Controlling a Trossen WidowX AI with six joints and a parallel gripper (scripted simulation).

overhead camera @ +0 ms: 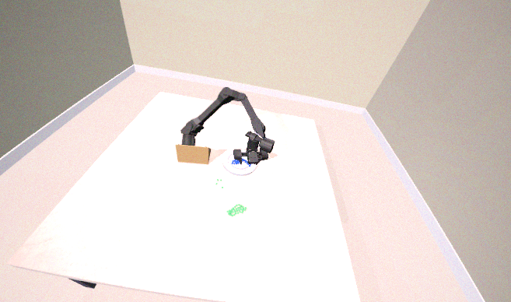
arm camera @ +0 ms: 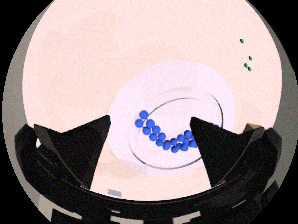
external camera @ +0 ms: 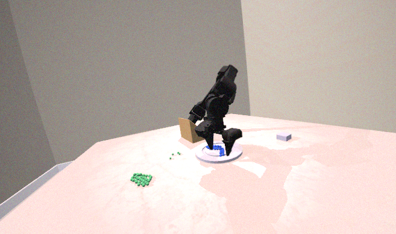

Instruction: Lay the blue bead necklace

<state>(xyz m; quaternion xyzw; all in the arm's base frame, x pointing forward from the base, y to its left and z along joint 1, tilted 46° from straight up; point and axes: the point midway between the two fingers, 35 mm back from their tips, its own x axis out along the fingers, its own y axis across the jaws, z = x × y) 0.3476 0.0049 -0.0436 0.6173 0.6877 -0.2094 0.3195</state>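
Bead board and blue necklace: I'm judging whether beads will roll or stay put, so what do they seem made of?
The bead board looks like smooth, matte pale-lilac plastic or painted wood, with a thin ring line marking the groove; which material, I cannot tell. The blue necklace looks like hard, glossy round beads, probably plastic or glass, lying in an arc between the open gripper fingers.

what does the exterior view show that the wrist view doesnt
Only the exterior view shows the arm's own links.

Only the wrist view shows the groove as an oval line on the round bead board, with the blue bead necklace curving along its lower part.

Both show the open end effector straddling the necklace without holding it, and a few loose green beads.
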